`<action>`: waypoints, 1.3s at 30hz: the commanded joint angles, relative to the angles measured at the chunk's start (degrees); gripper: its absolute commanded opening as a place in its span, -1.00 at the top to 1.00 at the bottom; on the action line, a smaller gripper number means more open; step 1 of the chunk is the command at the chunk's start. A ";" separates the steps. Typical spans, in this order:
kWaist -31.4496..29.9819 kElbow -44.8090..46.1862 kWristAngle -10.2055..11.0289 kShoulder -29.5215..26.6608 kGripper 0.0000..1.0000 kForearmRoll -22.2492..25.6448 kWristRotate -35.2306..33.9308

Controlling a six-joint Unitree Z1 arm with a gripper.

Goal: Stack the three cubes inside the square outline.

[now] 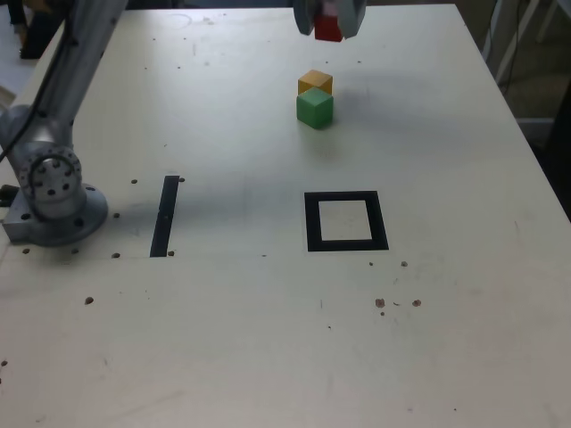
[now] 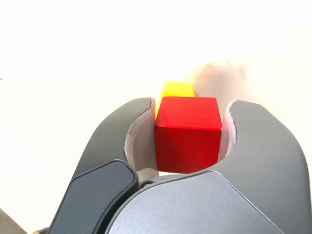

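1. Closest to the camera, the pale wooden tabletop point(image 1: 268, 357) lies bare apart from small dark specks scattered across it.
2. Further in sits the thick black square outline point(image 1: 346, 220) with its pale centre, nothing inside it. Well over to the exterior view's left lies a narrow black strip point(image 1: 164, 216).
3. Beside that strip, the grey metal arm base point(image 1: 52, 201) is planted on the table, and the arm rises steeply out of the top-left of the exterior view.
4. Past the outline, the small green cube point(image 1: 315, 108) stands on the table with the small yellow cube point(image 1: 315, 82) touching it just behind.
5. At the far edge, the dark grey gripper point(image 1: 328, 25) hangs above the table, beyond the two cubes.
6. Its jaws are clamped nearly together on the small red cube point(image 2: 188, 134), one jaw against each side face in the wrist view, the cube lifted clear of the surface.
7. Beyond the table, dim room clutter shows at the exterior view's right.
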 commanded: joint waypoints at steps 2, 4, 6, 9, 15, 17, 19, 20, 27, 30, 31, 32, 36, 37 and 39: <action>-2.72 3.51 -0.31 -3.55 0.34 0.15 -2.80; -4.87 7.09 -0.22 -5.99 0.34 -0.47 -5.30; -7.21 11.94 0.00 -8.67 0.34 -1.68 -8.38; -10.94 21.57 -0.17 -13.22 0.34 -5.09 -13.79; -20.66 41.32 -2.86 -21.18 0.34 -12.76 -28.30; -24.33 44.88 -3.52 -22.29 0.35 -13.49 -33.70; -28.08 47.17 -4.05 -22.81 0.36 -13.68 -38.93; -29.84 47.96 -4.40 -22.90 0.36 -13.69 -41.36; -38.95 48.76 -6.66 -21.48 0.37 -13.88 -52.48; -41.28 46.78 -7.59 -19.47 0.37 -14.14 -54.70; -41.83 45.94 -7.86 -18.66 0.37 -14.27 -55.26; -42.25 45.10 -8.16 -17.84 0.37 -14.48 -55.72; -43.02 42.06 -8.96 -14.89 0.37 -16.15 -57.63; -43.00 41.60 -9.11 -14.39 0.37 -16.67 -58.12; -42.77 40.88 -9.36 -13.47 0.37 -17.47 -59.15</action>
